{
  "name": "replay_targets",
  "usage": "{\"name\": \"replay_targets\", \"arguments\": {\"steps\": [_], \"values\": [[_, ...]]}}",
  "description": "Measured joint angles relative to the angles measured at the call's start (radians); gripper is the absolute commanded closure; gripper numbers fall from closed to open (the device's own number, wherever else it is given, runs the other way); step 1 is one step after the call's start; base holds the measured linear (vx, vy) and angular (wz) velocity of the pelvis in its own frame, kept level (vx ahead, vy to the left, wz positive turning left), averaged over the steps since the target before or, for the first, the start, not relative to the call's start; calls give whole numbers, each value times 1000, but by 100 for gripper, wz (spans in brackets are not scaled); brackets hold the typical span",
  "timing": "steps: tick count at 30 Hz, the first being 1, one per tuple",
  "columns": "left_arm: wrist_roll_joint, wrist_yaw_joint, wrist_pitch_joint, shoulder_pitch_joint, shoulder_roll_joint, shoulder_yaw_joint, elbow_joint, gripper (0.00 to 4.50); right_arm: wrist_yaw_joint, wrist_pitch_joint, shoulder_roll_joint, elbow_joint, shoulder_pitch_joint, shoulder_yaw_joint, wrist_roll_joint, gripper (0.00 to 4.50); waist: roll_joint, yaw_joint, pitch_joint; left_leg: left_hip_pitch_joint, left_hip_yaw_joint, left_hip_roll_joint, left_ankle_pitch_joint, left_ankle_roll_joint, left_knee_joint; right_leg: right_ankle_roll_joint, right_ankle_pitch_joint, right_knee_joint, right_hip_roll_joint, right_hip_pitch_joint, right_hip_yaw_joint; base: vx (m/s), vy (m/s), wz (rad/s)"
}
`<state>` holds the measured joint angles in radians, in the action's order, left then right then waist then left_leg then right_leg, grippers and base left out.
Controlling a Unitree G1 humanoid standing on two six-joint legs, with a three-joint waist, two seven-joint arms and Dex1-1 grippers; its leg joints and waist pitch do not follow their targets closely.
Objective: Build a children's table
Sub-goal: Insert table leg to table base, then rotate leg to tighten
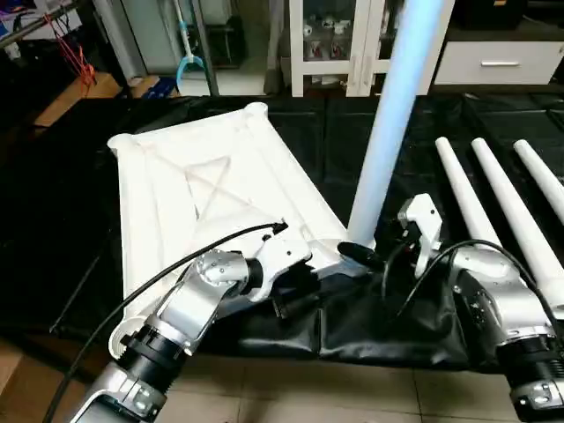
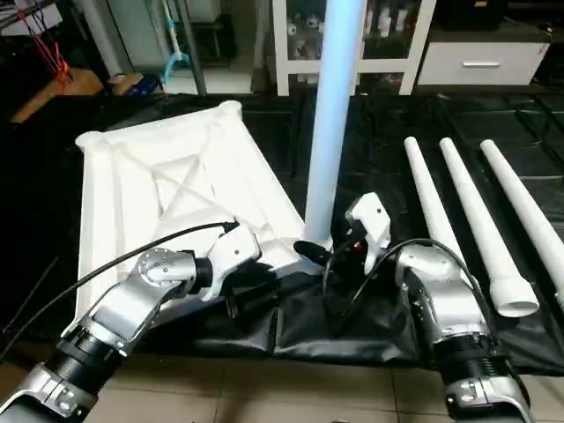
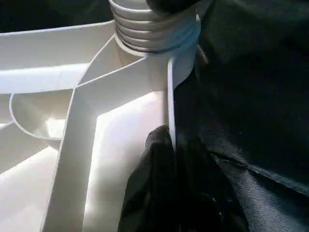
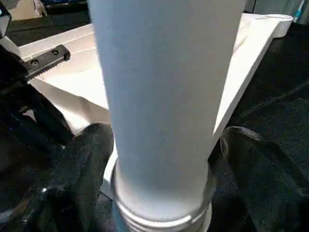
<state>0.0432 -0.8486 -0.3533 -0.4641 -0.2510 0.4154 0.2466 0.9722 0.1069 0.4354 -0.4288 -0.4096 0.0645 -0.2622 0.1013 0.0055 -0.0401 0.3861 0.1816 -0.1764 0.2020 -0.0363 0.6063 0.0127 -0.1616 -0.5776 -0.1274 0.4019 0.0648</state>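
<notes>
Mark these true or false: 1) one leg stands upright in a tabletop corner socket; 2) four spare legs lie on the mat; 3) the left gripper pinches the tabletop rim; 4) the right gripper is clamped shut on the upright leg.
1) True: upright leg stands in a corner of the tabletop.
2) False: three spare legs lie there.
3) True: left gripper is shut on the rim.
4) False: right gripper straddles the leg, fingers open.

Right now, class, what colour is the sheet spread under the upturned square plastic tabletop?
Black sheet, clearest in the left eye view.
</notes>
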Motion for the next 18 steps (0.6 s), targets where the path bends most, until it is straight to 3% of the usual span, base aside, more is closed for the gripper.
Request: {"name": "replay_targets", "arguments": {"steps": [6, 10, 18], "values": [[-1, -9, -3, 0, -2, 2, -6, 450, 19, -2, 2, -10, -28, 2, 4, 64, 3, 0, 0, 1, 0, 0, -4, 7, 2, 0, 0, 0, 0, 0, 0, 0, 0, 0], [-5, -15, -3, 0, -4, 4, -7, 450, 41, -12, 18, -30, -34, 20, 29, 87, 3, 2, 1, 2, 0, 0, -4, 7, 3, 0, 0, 0, 0, 0, 0, 0, 0, 0], [-4, -16, -11, 0, -7, 4, -10, 450, 81, -41, 26, -61, -54, 43, 43, 172, 3, 1, 1, 2, 0, 0, -4, 7, 4, 0, 0, -1, 0, 0, 0, 0, 0, 0]]}}
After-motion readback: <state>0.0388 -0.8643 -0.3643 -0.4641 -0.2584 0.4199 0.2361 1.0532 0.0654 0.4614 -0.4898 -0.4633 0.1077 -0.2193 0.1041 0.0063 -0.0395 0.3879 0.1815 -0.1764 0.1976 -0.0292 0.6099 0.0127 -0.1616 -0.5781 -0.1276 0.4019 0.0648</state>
